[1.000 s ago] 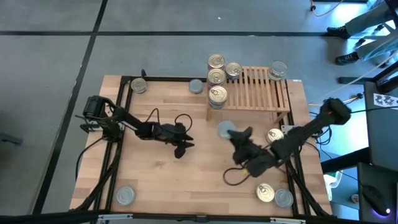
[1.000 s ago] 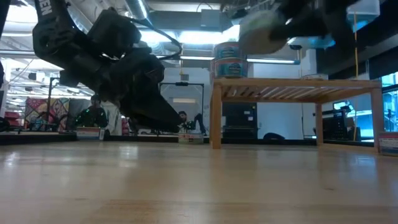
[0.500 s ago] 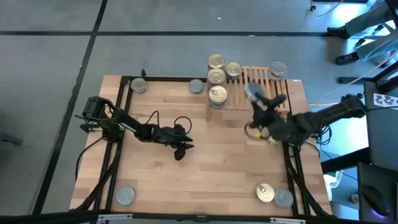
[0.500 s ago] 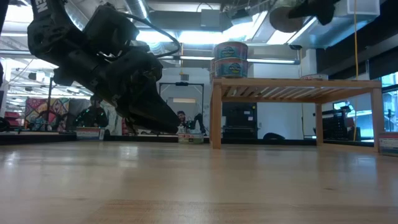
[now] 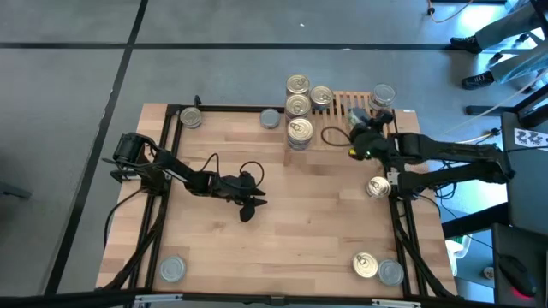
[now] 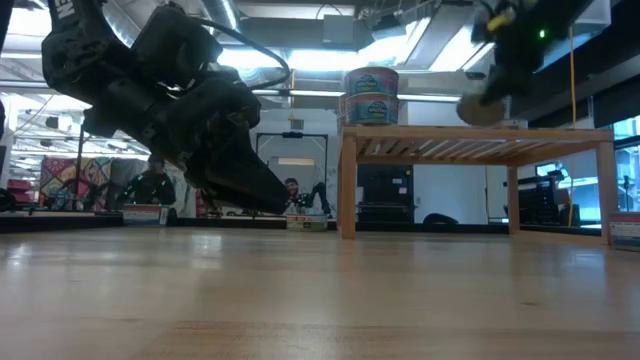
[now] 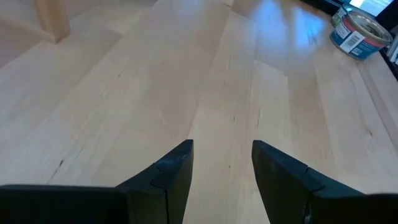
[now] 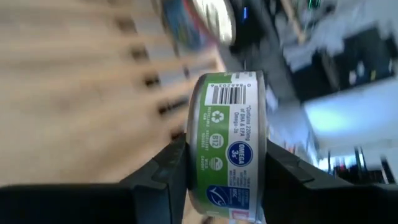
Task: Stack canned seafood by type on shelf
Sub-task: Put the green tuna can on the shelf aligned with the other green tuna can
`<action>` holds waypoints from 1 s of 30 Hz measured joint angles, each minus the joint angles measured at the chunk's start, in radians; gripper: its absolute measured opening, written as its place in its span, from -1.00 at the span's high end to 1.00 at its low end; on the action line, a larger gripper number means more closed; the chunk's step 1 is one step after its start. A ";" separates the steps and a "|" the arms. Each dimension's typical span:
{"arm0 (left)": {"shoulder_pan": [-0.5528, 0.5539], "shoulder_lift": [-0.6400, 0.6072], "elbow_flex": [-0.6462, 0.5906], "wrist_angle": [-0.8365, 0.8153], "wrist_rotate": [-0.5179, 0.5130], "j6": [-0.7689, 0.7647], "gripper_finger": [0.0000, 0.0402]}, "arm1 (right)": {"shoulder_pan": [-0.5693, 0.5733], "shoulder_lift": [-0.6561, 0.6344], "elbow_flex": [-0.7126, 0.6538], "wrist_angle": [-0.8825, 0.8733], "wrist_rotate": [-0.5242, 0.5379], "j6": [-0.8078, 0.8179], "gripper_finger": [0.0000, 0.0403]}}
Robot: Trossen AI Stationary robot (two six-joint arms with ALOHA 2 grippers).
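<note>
The right gripper (image 5: 360, 128) hangs over the shelf (image 5: 342, 128), its fingers clamped on a green-labelled can (image 8: 229, 146) held on edge. The left gripper (image 5: 248, 205) waits over the table (image 5: 282, 222) well away from the shelf, fingers parted, holding nothing.

The bench (image 5: 282, 214) is of light wooden planks and stands on a grey floor (image 5: 214, 51) crossed by dark lines. Beyond it lies an open workroom with ceiling strip lights (image 6: 300, 62), exposed ducting (image 6: 300, 35) and a seated person (image 6: 150, 185) at far desks.
</note>
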 joint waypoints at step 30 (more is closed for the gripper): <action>0.000 -0.001 0.000 0.000 -0.030 0.028 0.20 | -0.212 0.021 0.001 -0.363 0.050 0.359 0.28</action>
